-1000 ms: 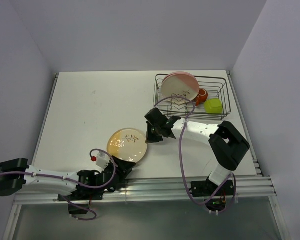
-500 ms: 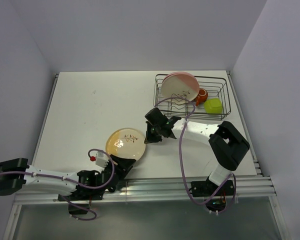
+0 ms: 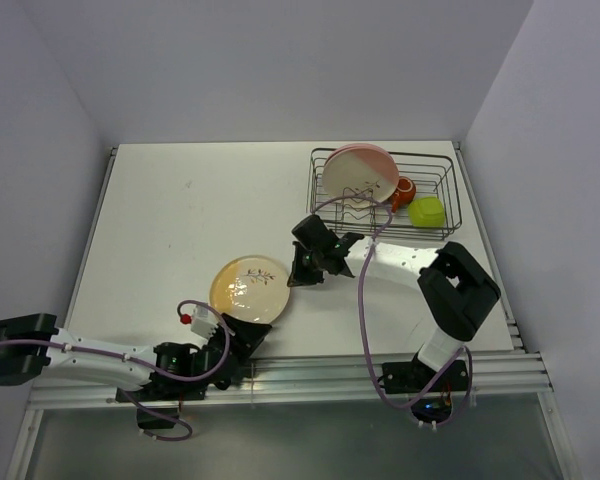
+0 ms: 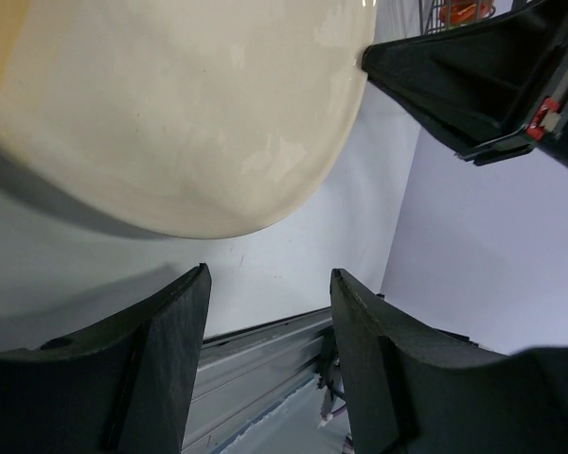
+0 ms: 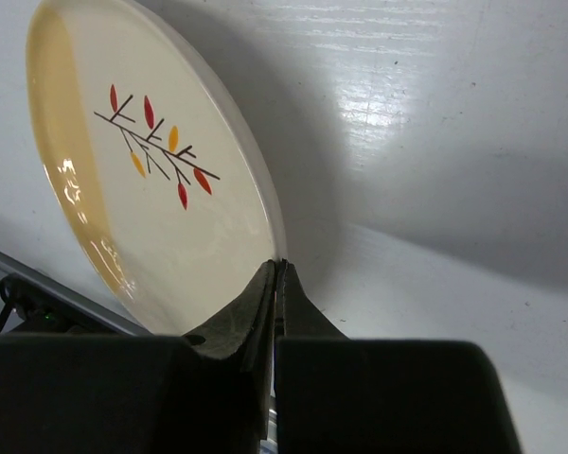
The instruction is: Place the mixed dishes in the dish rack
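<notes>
The yellow-and-cream plate with leaf sprigs (image 3: 248,287) is tilted up off the table, and my right gripper (image 3: 293,276) is shut on its right rim. The right wrist view shows the jaws pinching the rim (image 5: 278,267) of the plate (image 5: 161,189). My left gripper (image 3: 242,341) is open and empty, just below the plate's near edge; its wrist view shows the plate's cream upper face above the fingers (image 4: 175,331). The dish rack (image 3: 442,181) holds the pink-and-cream plate (image 3: 360,174) upright, the orange-red cup (image 3: 404,192) and the lime-green bowl (image 3: 426,211). The plain pink plate and white bowl are out of view.
The table's front edge with its metal rail (image 3: 380,365) runs right behind my left gripper. The rack stands at the back right near the right wall. My right arm's cable (image 3: 363,300) loops over the table.
The leaf-sprig plate has shifted slightly left and tilted up more in the right gripper's hold. The left gripper has barely moved.
</notes>
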`<state>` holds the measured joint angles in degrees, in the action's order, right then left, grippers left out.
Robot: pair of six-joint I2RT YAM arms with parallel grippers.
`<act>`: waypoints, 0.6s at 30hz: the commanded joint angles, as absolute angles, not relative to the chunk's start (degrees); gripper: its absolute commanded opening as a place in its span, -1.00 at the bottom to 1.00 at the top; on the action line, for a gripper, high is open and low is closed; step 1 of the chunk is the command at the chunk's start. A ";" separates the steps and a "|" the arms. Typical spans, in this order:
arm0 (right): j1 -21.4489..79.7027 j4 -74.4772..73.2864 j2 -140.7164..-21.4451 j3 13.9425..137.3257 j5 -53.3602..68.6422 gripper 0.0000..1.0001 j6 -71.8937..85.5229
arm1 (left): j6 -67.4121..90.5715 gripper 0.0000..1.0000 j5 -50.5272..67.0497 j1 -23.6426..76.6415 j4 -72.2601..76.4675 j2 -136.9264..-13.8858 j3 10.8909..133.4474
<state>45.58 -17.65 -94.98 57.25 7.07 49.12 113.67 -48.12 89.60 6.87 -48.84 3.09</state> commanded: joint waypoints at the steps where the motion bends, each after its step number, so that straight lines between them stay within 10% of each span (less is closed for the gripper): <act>1: 45.09 -13.27 -90.79 56.43 8.26 -1.00 51.42 | 146.59 0.20 -51.76 90.18 2.21 -46.15 -5.80; 18: 45.00 -10.46 -88.33 53.88 10.02 -1.00 53.96 | 150.29 0.20 -51.15 90.09 -4.48 -49.91 -3.08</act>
